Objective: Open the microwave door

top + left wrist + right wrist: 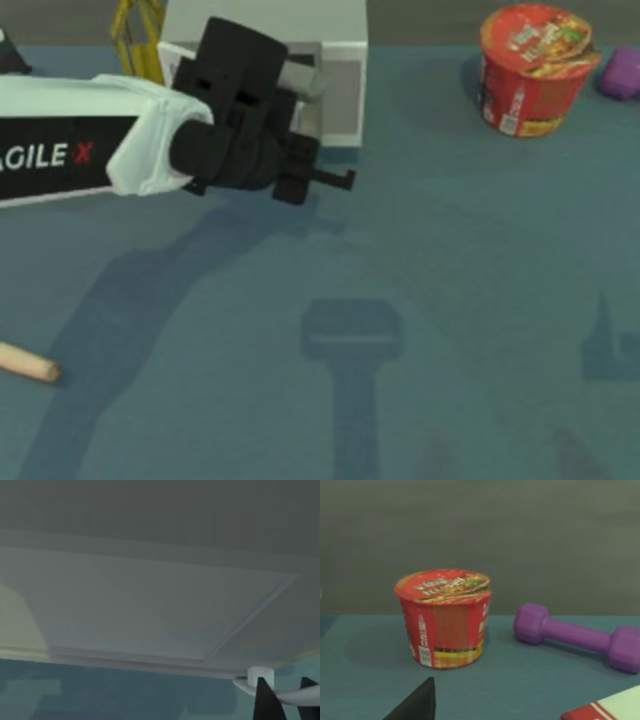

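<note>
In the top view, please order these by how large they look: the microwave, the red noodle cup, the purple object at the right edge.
1. The microwave, partly hidden by the left gripper.
2. The red noodle cup.
3. The purple object, cut off by the edge, so its full size is unsure.

The left arm [90, 140] stands just in front of the microwave [290, 50], blocking its front. Right of the microwave, bare table [430, 260] lies open up to the red noodle cup [530, 70] and purple dumbbell [622, 72].
</note>
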